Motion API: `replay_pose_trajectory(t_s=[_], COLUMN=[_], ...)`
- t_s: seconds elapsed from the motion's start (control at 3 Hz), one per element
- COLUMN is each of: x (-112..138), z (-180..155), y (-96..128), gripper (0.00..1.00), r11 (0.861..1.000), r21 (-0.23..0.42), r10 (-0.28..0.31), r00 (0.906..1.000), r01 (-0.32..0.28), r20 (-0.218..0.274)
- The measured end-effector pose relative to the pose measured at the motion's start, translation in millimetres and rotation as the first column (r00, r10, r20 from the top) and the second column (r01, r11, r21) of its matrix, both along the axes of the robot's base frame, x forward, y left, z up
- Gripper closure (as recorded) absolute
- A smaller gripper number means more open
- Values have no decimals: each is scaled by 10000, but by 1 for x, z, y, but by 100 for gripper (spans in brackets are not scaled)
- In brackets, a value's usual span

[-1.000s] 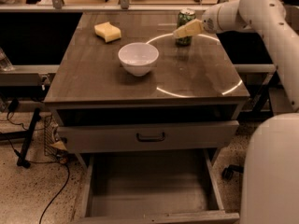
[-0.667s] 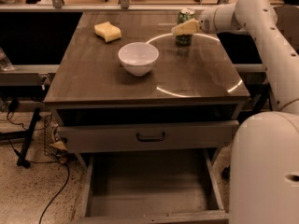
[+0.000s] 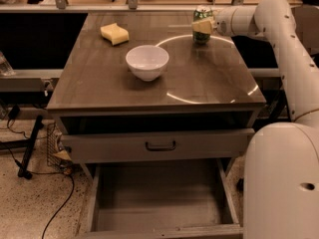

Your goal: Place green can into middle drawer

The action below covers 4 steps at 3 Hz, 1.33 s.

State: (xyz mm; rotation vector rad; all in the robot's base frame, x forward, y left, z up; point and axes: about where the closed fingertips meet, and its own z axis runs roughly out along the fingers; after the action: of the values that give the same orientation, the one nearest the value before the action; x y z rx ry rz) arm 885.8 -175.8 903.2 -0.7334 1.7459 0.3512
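Pincer (image 3: 202,27) is closing around your small green soda can (image 3: 202,15) at the back right of the brown tabletop (image 3: 99,83). It isn't lifted yet, so the grab's not done. Yellow sponge (image 3: 114,33) and white bowl (image 3: 147,61) sit left of your path; clear the front edge, then drop into the open grey middle drawer (image 3: 159,198).
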Motion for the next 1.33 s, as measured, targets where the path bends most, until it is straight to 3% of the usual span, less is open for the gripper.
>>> replay_pose_trajectory(t_s=[0.33,0.67,1.0,1.33], x=[-38,-91,-91,-101], z=[31,37,37,42], y=[21,64,64,70], gripper=[92,100,100,100], r11=[9936,9705,9704,9585], r21=[174,280,281,108], r10=[1107,2397,2399,2850], r00=[9933,9708,9708,9585], r01=[-1113,-2395,-2397,-2850], r20=[336,-40,-41,-30])
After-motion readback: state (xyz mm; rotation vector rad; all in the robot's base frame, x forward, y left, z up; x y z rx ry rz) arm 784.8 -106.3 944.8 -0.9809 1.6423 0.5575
